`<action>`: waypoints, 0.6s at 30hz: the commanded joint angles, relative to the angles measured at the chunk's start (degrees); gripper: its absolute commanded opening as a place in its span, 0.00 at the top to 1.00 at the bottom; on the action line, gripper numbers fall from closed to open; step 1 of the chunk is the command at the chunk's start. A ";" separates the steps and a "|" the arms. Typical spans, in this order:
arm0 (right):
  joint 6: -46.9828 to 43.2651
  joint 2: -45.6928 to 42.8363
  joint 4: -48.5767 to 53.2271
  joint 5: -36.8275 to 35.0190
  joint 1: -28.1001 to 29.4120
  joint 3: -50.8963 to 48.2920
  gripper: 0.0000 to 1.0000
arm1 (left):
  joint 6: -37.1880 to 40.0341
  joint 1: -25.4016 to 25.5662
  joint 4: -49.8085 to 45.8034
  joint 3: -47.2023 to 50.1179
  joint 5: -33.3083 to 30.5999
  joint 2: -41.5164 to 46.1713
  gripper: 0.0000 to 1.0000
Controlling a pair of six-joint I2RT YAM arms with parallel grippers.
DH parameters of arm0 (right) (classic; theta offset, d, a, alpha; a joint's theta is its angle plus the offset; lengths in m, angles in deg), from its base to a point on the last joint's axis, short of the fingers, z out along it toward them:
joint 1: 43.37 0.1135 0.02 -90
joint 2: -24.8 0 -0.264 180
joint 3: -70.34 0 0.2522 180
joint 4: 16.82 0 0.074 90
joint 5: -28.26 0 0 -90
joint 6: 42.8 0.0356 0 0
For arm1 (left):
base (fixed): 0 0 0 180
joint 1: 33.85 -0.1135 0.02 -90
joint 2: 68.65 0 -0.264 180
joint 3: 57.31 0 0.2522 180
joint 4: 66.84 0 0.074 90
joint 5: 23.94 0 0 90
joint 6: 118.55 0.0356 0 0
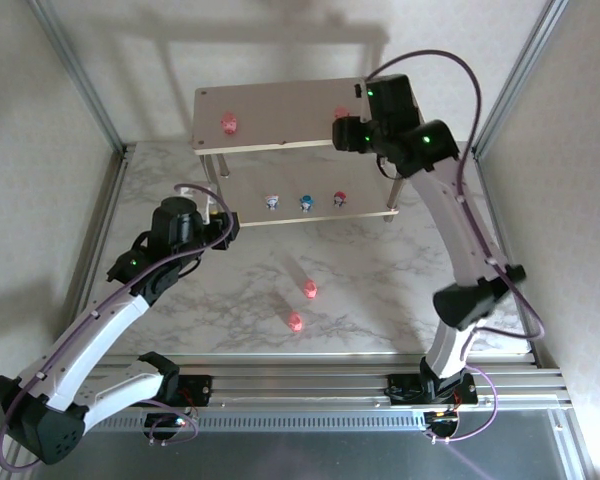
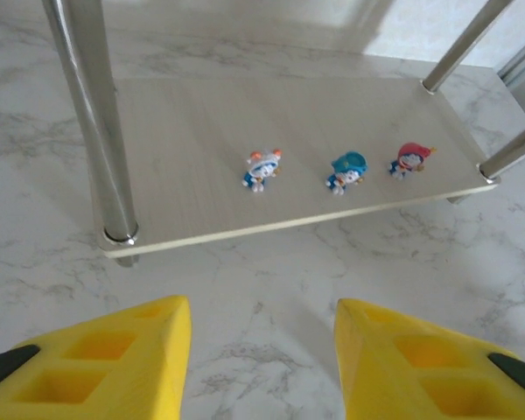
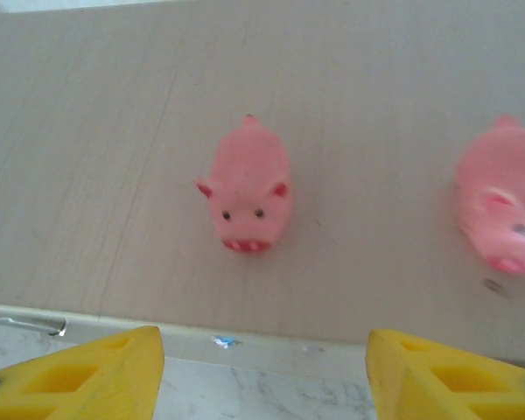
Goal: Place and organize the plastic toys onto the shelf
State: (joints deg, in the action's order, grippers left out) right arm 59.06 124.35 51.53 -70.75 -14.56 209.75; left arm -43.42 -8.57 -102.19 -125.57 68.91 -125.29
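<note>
Pink toy (image 1: pixel 295 322) and another pink toy (image 1: pixel 309 289) are lying loose on the marble table (image 1: pixel 380 280). Left gripper (image 2: pixel 262 350) is hovering before the shelf (image 1: pixel 280 110) at its lower tier, jaws part open, empty. Whitish-blue toy (image 2: pixel 261 169), blue toy (image 2: pixel 346 170) and red toy (image 2: pixel 409 160) are standing there in a row. Right gripper (image 3: pixel 262 367) is hanging at the top tier's right end, jaws part open, empty, with a pink pig (image 3: pixel 245 197) and a second pig (image 3: pixel 503 210) sitting just beyond it. A lone pink toy (image 1: pixel 229 123) is sitting far left.

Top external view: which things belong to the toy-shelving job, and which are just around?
Job: shelf; pink pigs on its top board; whitish-blue figurine, blue figurine, red figurine on its lower board; two pink toys on the marble table.
Not job: aluminium base rail; cage posts.
</note>
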 commanded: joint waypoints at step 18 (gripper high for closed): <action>10.78 -33.23 -2.60 0.72 6.35 -42.64 0.37 | -17.17 27.01 9.60 14.95 -2.20 -11.67 0.53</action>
State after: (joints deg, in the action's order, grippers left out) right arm 66.03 92.65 50.30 -72.98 -9.29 170.62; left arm -56.97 16.80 -95.85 -111.34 68.80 -135.08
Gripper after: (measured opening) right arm 0.634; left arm 0.465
